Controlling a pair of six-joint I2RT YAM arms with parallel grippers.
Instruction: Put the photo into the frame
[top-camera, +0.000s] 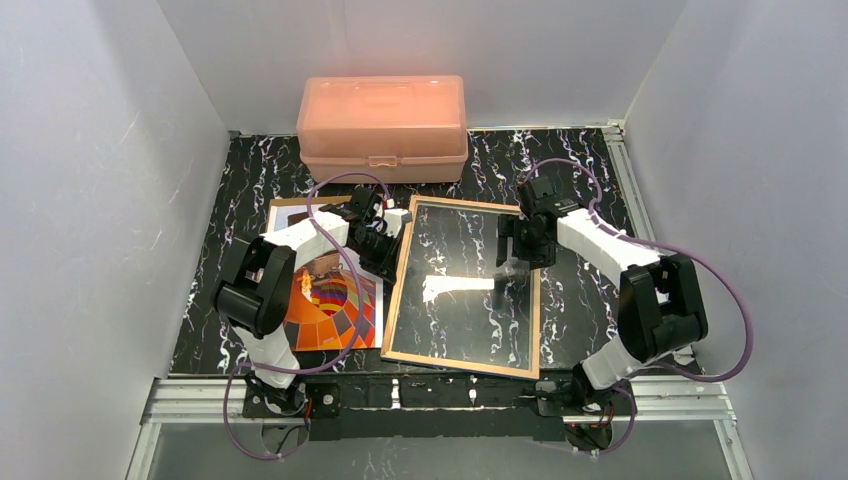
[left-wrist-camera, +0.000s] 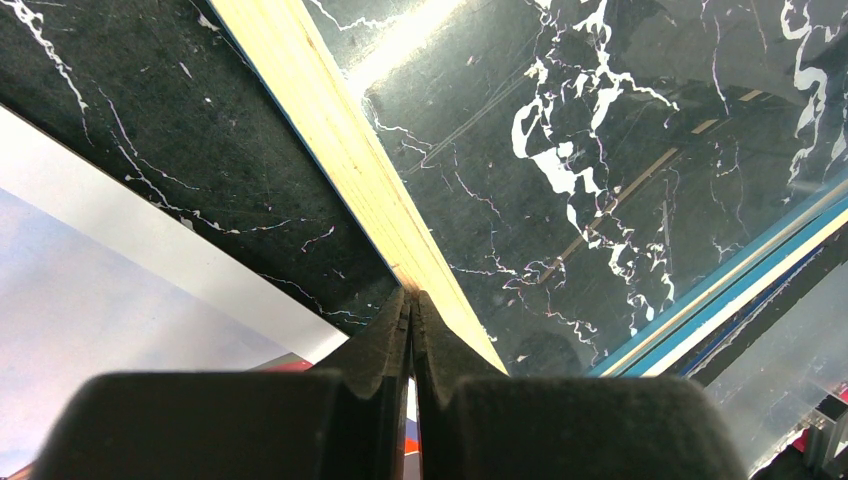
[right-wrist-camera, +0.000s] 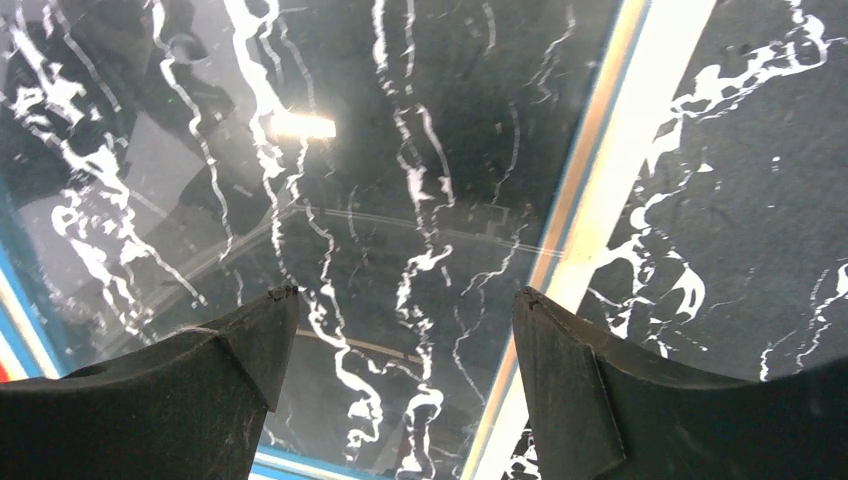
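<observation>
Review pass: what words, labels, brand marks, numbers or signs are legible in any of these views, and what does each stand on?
No text can be read in any view.
The photo: only an orange chequered pattern shows, no lettering.
The frame: plain edge and bare glass, no marking.
The salmon-pink box: no label shows; any moulded mark on its lid or latch is too small to tell.

Frame (top-camera: 455, 320) with pale bare wood edges and reflective clear pane, glossy paper photo (top-camera: 325, 312), matt marble-patterned table (top-camera: 580, 290), translucent smooth plastic box (top-camera: 382, 125)
</observation>
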